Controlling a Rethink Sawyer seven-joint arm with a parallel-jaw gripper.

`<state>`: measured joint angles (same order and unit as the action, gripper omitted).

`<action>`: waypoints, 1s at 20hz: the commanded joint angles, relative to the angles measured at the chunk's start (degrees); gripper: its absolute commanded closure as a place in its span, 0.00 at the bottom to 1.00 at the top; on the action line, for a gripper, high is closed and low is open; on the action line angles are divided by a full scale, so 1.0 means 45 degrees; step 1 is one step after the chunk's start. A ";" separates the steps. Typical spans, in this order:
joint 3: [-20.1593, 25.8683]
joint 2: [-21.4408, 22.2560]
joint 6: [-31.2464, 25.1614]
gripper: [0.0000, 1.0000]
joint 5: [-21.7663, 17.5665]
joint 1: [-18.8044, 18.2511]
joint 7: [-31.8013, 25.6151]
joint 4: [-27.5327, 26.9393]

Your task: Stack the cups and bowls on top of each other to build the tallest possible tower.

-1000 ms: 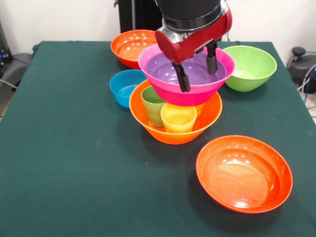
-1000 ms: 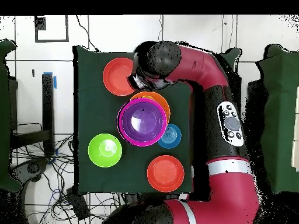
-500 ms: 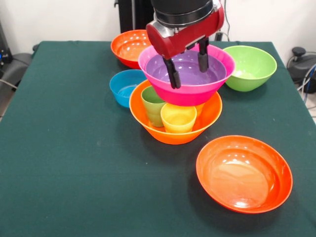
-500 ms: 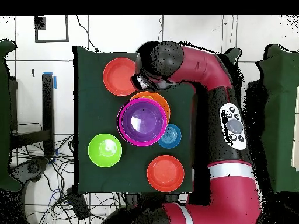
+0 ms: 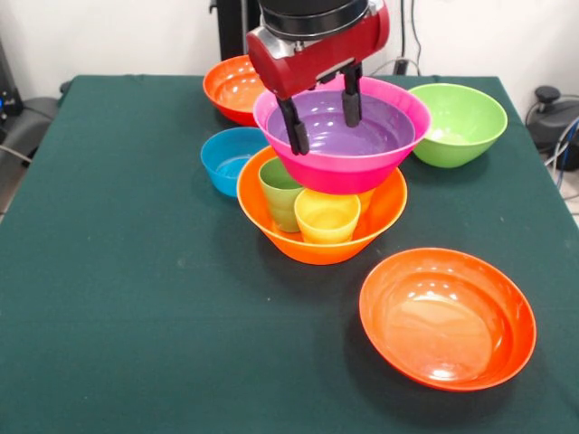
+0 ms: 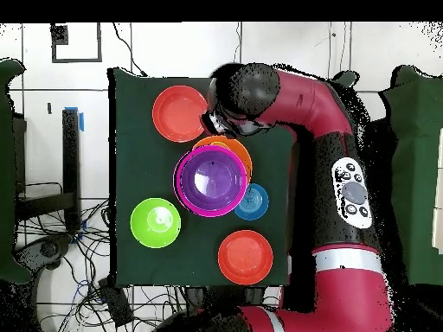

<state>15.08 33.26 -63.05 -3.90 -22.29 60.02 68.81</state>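
One green cloth (image 5: 136, 298) covers your table, white wall behind. At 5 o'clock lies a red-orange bowl (image 5: 447, 316). In the middle your tower (image 5: 330, 172) stands: orange bowl, cups, pink bowl, purple bowl. Above its near edge your gripper (image 5: 320, 115) hangs spread wide, empty.

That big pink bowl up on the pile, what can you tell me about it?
The pink bowl is large, round, glossy plastic, sitting upright. It rests on the cups standing inside the light orange bowl, so it is raised above that bowl's rim. A purple bowl nests inside it. The end effector hangs open just above its near rim, holding nothing. In the overhead view it shows as a pink ring around the purple.
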 commanded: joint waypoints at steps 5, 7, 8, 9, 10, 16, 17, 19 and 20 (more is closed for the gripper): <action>0.0460 -0.0245 0.1842 0.00 -0.0004 0.0134 0.1605 0.0489; 0.0425 -0.0253 0.1708 0.00 0.0070 0.0195 0.1709 0.0369; 0.0328 -0.0232 0.1523 0.00 0.0115 0.0247 0.1879 0.0375; 0.0249 -0.0156 0.1467 0.00 0.0164 0.0229 0.1976 0.0542; 0.0183 -0.0108 0.1383 0.00 0.0220 0.0234 0.2088 0.0650; 0.0077 -0.0145 0.0686 0.00 0.0436 0.0361 0.2226 0.0416; 0.0053 -0.0116 0.0633 0.00 0.0466 0.0389 0.2233 0.0424; 0.0115 -0.0126 0.0737 0.00 0.0575 0.0360 0.2119 0.0457; 0.0295 -0.0227 0.0924 0.00 0.0690 0.0284 0.1940 0.0442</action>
<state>14.95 33.73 -57.71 -1.31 -22.10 60.03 68.83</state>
